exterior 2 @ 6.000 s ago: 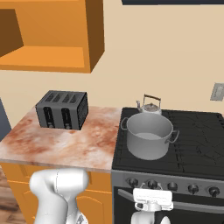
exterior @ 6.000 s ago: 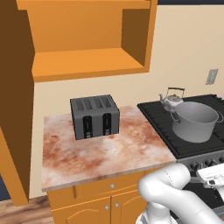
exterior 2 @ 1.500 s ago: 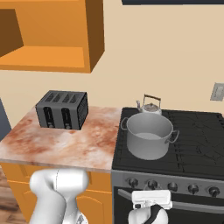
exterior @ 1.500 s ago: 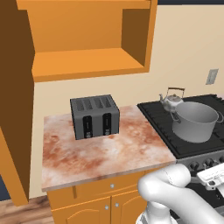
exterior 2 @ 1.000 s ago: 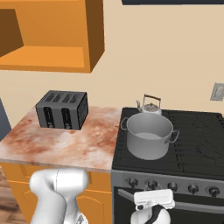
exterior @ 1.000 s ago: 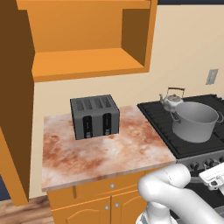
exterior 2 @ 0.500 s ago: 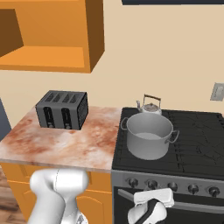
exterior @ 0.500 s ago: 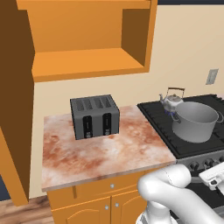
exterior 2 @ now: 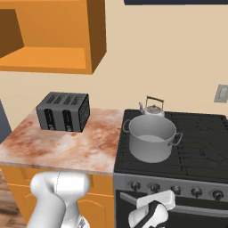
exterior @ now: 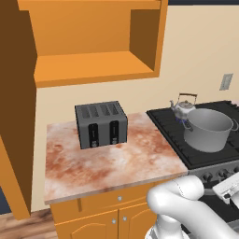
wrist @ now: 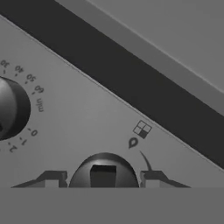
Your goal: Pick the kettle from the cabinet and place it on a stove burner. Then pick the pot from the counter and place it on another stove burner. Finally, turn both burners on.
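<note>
Pincer at a stove knob

The pincer (wrist: 103, 178) is set astride a front knob (wrist: 103, 172), fingertips at either side; actual grip cannot be told. The pot (exterior 2: 152, 138) and kettle (exterior 2: 152, 107) are seated on the stove burners (exterior 2: 202, 136).

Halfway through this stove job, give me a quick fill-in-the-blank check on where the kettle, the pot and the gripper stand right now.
1. The pot stands on a front stove burner, and the kettle sits on the burner directly ____ it.
2. On the counter, the one appliance is a dark grey ____.
3. In the hand view, the gripper has its fingertips on either side of a stove ____.
4. The cabinet shelf where the kettle was stored is now ____.

Missing words: behind; toaster; knob; empty
</note>
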